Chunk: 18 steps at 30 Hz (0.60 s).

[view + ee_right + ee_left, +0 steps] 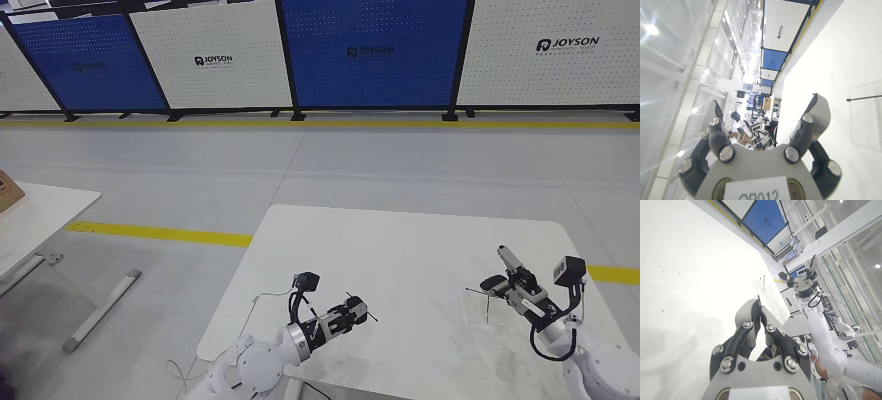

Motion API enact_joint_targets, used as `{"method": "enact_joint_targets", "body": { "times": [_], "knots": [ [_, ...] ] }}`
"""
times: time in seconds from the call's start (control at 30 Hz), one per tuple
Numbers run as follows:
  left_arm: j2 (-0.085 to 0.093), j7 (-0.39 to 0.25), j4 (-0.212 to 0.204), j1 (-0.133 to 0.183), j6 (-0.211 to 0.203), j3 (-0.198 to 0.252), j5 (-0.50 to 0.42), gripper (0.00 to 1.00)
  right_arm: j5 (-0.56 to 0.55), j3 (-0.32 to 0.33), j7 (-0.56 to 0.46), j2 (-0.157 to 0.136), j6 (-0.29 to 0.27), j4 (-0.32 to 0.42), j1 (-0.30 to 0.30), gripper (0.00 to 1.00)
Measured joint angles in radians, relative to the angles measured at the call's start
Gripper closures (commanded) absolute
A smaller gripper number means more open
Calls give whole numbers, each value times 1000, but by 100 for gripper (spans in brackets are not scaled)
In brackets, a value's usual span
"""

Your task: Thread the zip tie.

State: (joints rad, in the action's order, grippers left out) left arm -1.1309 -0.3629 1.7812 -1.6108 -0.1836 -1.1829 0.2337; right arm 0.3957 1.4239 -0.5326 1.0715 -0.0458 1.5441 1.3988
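My left gripper (pixel 759 306) is shut on a thin black zip tie (pixel 758 298), whose end sticks out past the fingertips. In the top view this gripper (pixel 358 315) is low over the table's near left part. A second black zip tie (pixel 863 98) lies on a clear plate (pixel 865 117) at the table's right side. It also shows in the left wrist view as a thin zip tie (pixel 764 283) on the table, and from above as a dark zip tie (pixel 486 305). My right gripper (pixel 765 100) is open and holds nothing. It hangs raised just beside the plate (pixel 500 270).
The white table (pixel 400 250) has rounded corners and open floor around it. A second white table (pixel 40 210) stands at the far left. Blue and white panels (pixel 370 50) line the back of the room.
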Motion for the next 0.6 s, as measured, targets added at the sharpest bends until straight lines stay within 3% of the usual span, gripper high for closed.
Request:
{"method": "enact_joint_targets", "body": {
  "times": [0.33,0.5,0.6],
  "knots": [
    [-1,5,0,1,1,3,-5,100,0,0,0,0,0,0,0,0],
    [-5,51,15,8,1,5,-72,100,0,0,0,0,0,0,0,0],
    [-8,94,36,12,-23,-19,-153,100,0,0,0,0,0,0,0,0]
  ]
}}
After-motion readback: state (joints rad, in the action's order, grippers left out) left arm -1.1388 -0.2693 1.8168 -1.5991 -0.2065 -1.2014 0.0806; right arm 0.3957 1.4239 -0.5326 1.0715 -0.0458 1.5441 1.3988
